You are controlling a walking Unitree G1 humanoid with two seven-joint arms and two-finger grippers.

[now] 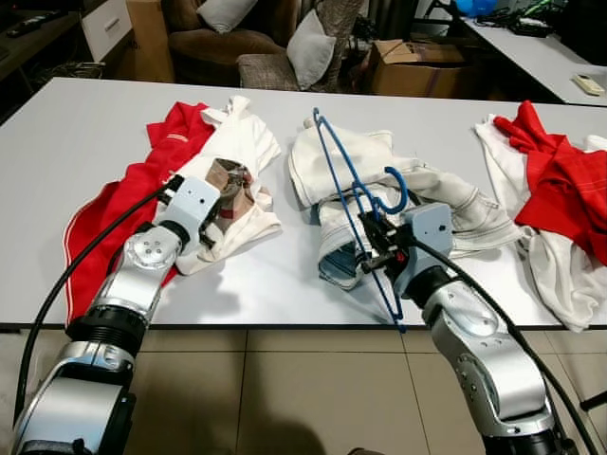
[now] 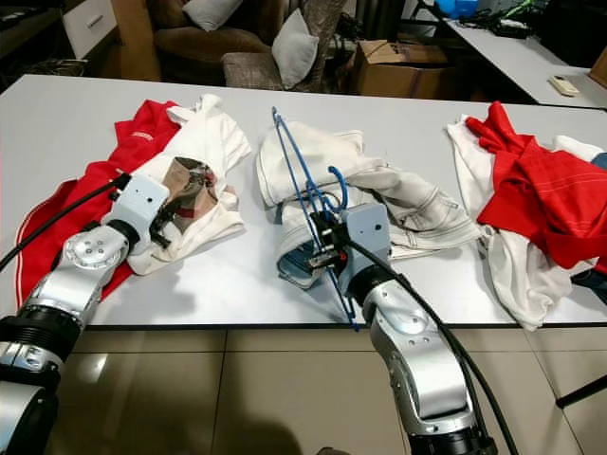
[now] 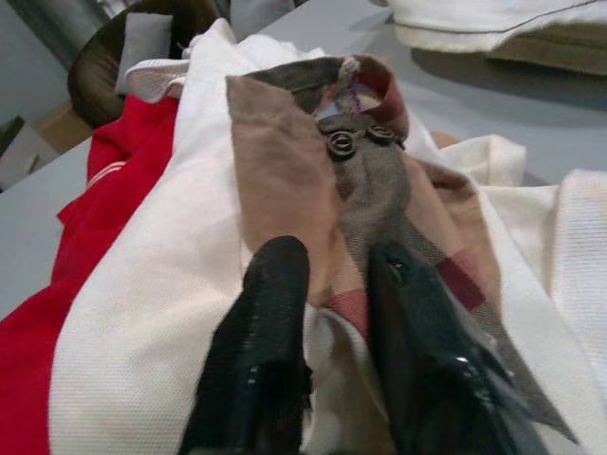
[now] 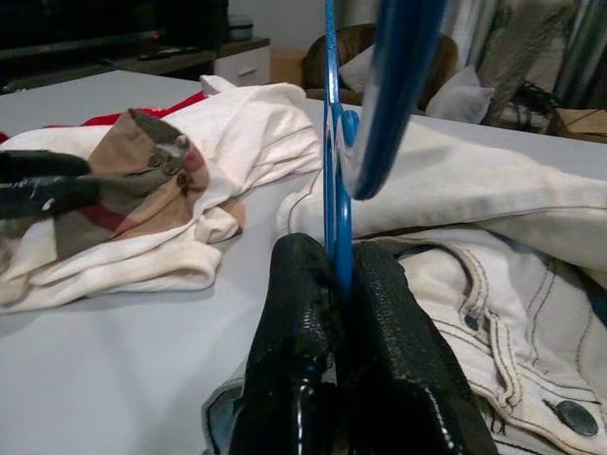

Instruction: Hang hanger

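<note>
R gripper point(image 1: 372, 248), nearest the camera, is clamped on the blue hanger point(image 1: 346, 180) just below its hook, w/ the frame tilted over the white jeans point(image 1: 398, 190). L gripper point(image 3: 332, 284) is slightly open at the collar of the cream shirt point(image 1: 237, 152), which lies on a red garment point(image 1: 123, 190). Advice: hold the collar taut and feed one hanger arm in first, level w/ the table point(image 1: 76, 114).

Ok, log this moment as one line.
right hand: shut on blue hanger, over white jeans | left hand: at cream shirt collar, slightly open | table: clothes piles
</note>
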